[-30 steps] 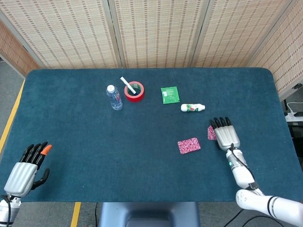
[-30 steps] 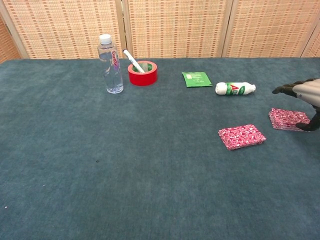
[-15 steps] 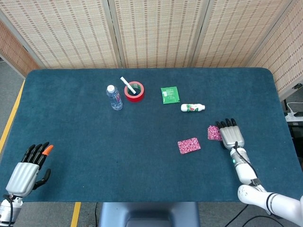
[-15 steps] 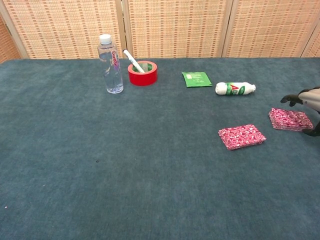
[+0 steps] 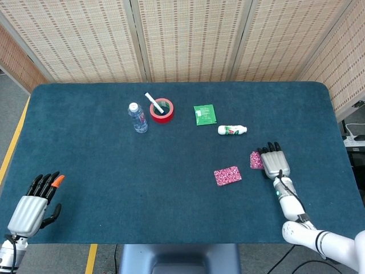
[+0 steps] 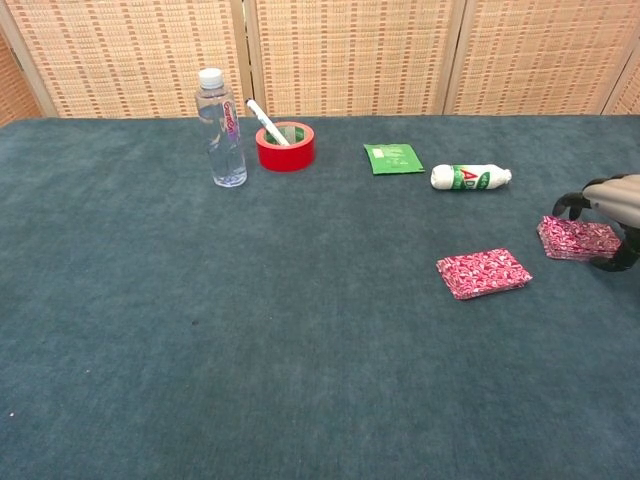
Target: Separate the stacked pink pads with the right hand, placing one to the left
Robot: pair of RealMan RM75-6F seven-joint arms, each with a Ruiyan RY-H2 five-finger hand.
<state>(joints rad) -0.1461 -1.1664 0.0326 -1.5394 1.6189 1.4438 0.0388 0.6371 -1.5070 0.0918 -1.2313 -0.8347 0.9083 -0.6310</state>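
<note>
Two pink patterned pads lie apart on the blue table. One pad [image 5: 228,175] [image 6: 483,273] lies flat to the left; the other pad [image 5: 256,160] [image 6: 575,238] sits further right. My right hand [image 5: 275,162] [image 6: 612,208] rests at the right pad's right end, fingers arched over its far edge and thumb at its near side. I see no firm grip on it. My left hand [image 5: 33,204] hovers at the table's near left corner, fingers apart and holding nothing; the chest view does not show it.
At the back stand a clear water bottle [image 5: 137,117] [image 6: 222,128], a red tape roll [image 5: 162,111] [image 6: 286,147] with a white pen in it, a green packet [image 5: 205,114] [image 6: 393,157] and a small white bottle [image 5: 232,130] [image 6: 470,177] lying on its side.
The right hand drew back to the right off the pad, then came back left with its fingers curled down over the pad's edge. The pads and the left hand have not moved.
</note>
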